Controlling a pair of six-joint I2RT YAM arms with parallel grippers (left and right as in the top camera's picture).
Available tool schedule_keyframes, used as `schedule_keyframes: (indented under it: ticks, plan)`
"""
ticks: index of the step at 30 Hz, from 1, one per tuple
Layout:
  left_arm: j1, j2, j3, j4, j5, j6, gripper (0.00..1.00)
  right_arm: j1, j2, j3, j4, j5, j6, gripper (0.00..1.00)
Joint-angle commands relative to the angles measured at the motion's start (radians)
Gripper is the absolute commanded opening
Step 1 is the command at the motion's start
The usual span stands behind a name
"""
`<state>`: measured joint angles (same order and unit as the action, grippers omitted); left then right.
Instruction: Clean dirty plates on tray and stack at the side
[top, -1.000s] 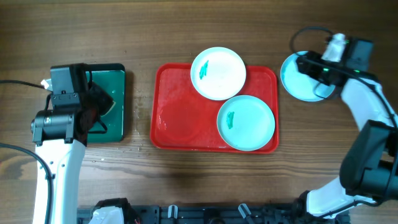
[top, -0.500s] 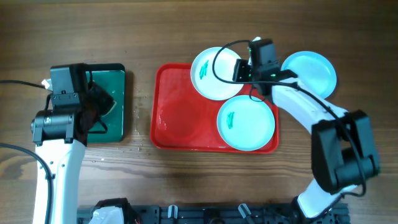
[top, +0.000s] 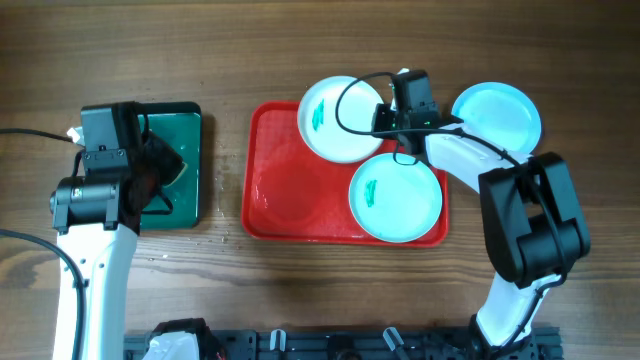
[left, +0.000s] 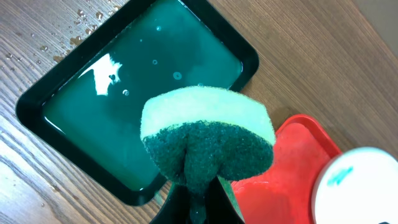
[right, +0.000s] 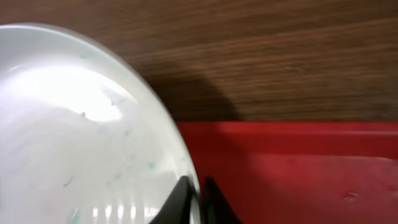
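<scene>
White plate (top: 335, 118) sitting at back of red tray (top: 275, 190), overhanging far rim, teal smear (top: 322, 115) showing. I'm judging it stiff, light, slippery, breakable; rim being best hold. My right gripper (top: 385, 122) pinching its right rim. Left gripper (left: 196, 202) clamping sponge (left: 208, 140) above green tray (left: 180, 43).

Left half of red tray (top: 280, 185) lay bare, w/ room for a hand to drop in; rt half was taken by white plate (top: 335, 125), overhanging the far rim, and pale-blue plate (top: 395, 195) just beside it. Right arm (top: 465, 160) crossed the tray's rt far corner, right hand (right: 199, 194) pinched on white plate's rim, blocking that side. A strip of bare bench (top: 225, 150) ran btwn red tray and green tray (top: 190, 140), where left hand (left: 196, 208) hung w/ sponge (left: 208, 140).
</scene>
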<state>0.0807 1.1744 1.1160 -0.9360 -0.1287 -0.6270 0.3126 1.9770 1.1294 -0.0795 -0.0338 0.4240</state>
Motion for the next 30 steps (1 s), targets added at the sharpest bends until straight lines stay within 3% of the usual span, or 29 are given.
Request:
schedule_keyframes:
  ticks: [1, 7, 10, 15, 24, 30]
  plan:
    - [0.005, 0.004, 0.011, 0.004, 0.010, -0.014, 0.04, 0.027, 0.028, -0.007, -0.011, -0.103, -0.005, 0.04]
    - [0.005, 0.013, 0.010, 0.027, 0.118, -0.013, 0.04, 0.106, 0.028, -0.007, -0.030, -0.148, -0.007, 0.04]
    - [-0.005, 0.044, 0.010, 0.034, 0.152, -0.011, 0.04, 0.136, 0.028, -0.007, -0.051, -0.238, -0.131, 0.04]
    - [-0.048, 0.128, 0.010, 0.048, 0.221, -0.008, 0.04, 0.149, 0.028, -0.007, -0.097, -0.257, -0.151, 0.04]
    - [-0.246, 0.322, 0.010, 0.150, 0.275, -0.006, 0.04, 0.149, 0.028, -0.007, -0.124, -0.175, -0.150, 0.04]
    - [-0.369, 0.449, 0.010, 0.299, 0.274, -0.010, 0.04, 0.149, 0.023, 0.028, -0.204, -0.108, -0.162, 0.04]
